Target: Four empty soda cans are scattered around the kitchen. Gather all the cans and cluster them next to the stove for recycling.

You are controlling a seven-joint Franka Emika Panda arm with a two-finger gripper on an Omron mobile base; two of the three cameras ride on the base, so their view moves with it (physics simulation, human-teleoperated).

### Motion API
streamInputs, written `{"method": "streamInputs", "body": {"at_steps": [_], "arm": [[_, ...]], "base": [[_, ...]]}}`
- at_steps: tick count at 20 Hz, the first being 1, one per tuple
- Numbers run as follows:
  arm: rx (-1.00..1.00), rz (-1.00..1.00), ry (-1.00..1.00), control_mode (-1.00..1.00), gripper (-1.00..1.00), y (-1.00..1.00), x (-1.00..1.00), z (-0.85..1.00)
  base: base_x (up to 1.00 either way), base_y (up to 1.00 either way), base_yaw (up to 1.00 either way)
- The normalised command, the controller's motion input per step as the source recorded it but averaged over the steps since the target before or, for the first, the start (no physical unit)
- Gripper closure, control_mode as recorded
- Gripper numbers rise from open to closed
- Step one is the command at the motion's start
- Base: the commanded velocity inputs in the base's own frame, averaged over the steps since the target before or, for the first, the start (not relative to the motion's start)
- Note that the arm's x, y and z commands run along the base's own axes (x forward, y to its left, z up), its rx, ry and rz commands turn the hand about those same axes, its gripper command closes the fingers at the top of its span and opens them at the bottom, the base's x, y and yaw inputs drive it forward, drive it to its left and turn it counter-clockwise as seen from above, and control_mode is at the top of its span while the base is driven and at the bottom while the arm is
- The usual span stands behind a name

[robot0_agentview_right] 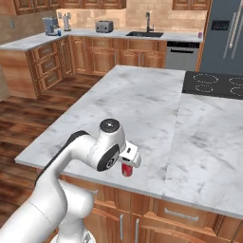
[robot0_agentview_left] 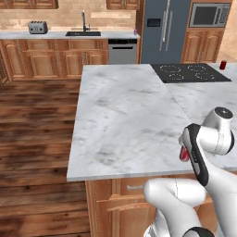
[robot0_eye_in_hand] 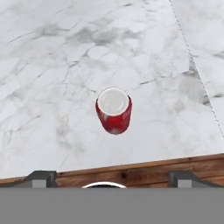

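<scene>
small red cylindrical soda can [robot0_eye_in_hand: 113, 110] stands upright on the white-grey marble island counter [robot0_agentview_left: 120, 111], close to its near edge, silver top up. two-finger gripper [robot0_eye_in_hand: 109, 177] hangs above it with jaws spread wide, nothing held; both dark tips sit at the bottom of the hand view, well to either side of the can line. in the right base view the can [robot0_agentview_right: 126, 169] peeks out just below the white hand, so the hand is above it and not yet around it. a second red can [robot0_agentview_left: 223, 65] stands far right, just beside the black glass cooktop [robot0_agentview_left: 190, 72] — looks already placed. step in hand, i judge: reach and grasp the near can. do it well: centre the can between the tips first, come straight down, close around the mid body, not the rim. can is light and empty, likely tips if one finger touches first, and the near edge is close, so a knock could send it off the counter.
</scene>
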Motion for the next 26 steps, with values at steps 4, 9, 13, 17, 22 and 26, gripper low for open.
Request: {"method": "streamInputs", "body": {"at_steps": [4, 9, 13, 17, 22, 26], "arm": [[0.02, 0.00, 0.00, -1.00, -1.00, -0.03, 0.14, -0.11], [0.00, 0.00, 0.04, -1.00, -1.00, 0.00, 0.28, -0.12], [0.00, 0.00, 0.07, -1.00, -1.00, 0.00, 0.31, -0.13], [0.01, 0.00, 0.06, -1.00, -1.00, -0.01, 0.26, -0.11], [0.02, 0.00, 0.03, -1.00, -1.00, -0.09, 0.17, -0.11], [0.03, 0.00, 0.02, -1.00, -1.00, -0.11, 0.15, -0.12]], "base": [[0.00, 0.00, 0.00], [0.00, 0.00, 0.00], [0.00, 0.00, 0.00], [0.00, 0.00, 0.00], [0.00, 0.00, 0.00], [0.00, 0.00, 0.00]]}}
